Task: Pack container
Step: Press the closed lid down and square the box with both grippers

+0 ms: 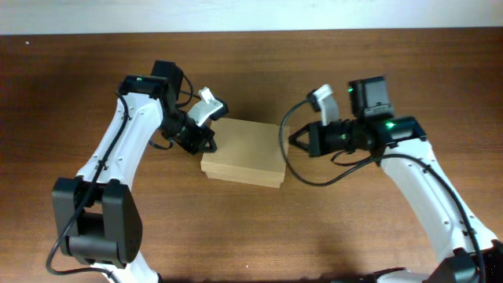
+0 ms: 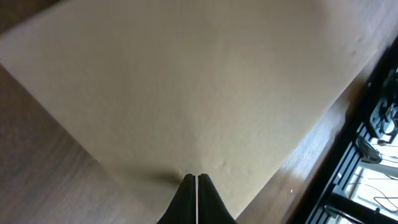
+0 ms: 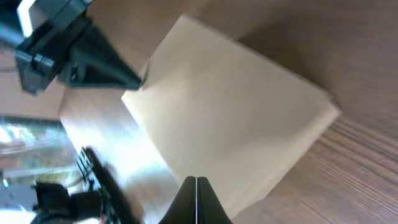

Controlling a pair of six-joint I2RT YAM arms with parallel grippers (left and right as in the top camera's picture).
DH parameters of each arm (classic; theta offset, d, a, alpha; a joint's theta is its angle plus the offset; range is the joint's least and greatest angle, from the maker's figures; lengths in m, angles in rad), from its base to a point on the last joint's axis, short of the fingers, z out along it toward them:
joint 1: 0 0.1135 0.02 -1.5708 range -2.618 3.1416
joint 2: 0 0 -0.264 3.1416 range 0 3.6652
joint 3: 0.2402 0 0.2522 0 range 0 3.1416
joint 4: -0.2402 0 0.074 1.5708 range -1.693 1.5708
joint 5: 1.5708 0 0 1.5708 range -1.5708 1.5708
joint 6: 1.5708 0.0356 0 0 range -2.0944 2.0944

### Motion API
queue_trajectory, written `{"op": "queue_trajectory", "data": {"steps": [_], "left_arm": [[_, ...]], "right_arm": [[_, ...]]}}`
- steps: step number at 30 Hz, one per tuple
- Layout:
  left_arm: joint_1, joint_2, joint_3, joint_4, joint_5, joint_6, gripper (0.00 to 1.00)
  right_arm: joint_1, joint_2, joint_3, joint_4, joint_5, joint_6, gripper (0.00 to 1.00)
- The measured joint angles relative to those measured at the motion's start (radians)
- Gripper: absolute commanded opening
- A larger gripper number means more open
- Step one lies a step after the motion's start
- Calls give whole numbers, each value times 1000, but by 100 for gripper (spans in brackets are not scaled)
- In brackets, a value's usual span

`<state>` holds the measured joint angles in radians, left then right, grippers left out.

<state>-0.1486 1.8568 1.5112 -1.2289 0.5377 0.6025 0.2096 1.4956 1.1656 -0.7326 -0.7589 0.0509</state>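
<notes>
**Container** (image 1: 244, 151): plain brown cardboard box, unmarked, lid flat and shut. It lies on the wooden table (image 1: 330, 228) between the two grippers, directly ahead of each one's fingertips. In the left wrist view its top (image 2: 199, 93) fills most of the picture. In the right wrist view (image 3: 230, 124) it is seen cornerwise, with one long edge nearest the tool.

**Left gripper** (image 1: 209, 143): jaws pressed together to a single point, holding nothing. The tip (image 2: 196, 182) meets the box's near edge. From the right wrist camera the same tip (image 3: 134, 82) sits against the far edge of the box.

**Right gripper** (image 1: 293, 141): jaws likewise closed, holding nothing. The tip (image 3: 196, 184) points at the box's near side. Whether it touches the cardboard cannot be told.

**Arms**: white links with black joints, one reaching in from each side of the box.
</notes>
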Motion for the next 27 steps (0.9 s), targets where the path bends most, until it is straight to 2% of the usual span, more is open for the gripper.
{"op": "queue_trajectory", "data": {"steps": [4,11,19,27], "left_arm": [[0,0,-15,22,0,0,2],[0,0,-28,52,1,0,2],[0,0,-29,63,-1,0,2],[0,-5,-29,67,-5,-2,2]], "right_arm": [[58,0,-73,11,24,-27,4],[65,2,-213,154,63,-29,4],[65,49,-220,164,63,-29,4],[65,20,-219,163,85,-4,4]]}}
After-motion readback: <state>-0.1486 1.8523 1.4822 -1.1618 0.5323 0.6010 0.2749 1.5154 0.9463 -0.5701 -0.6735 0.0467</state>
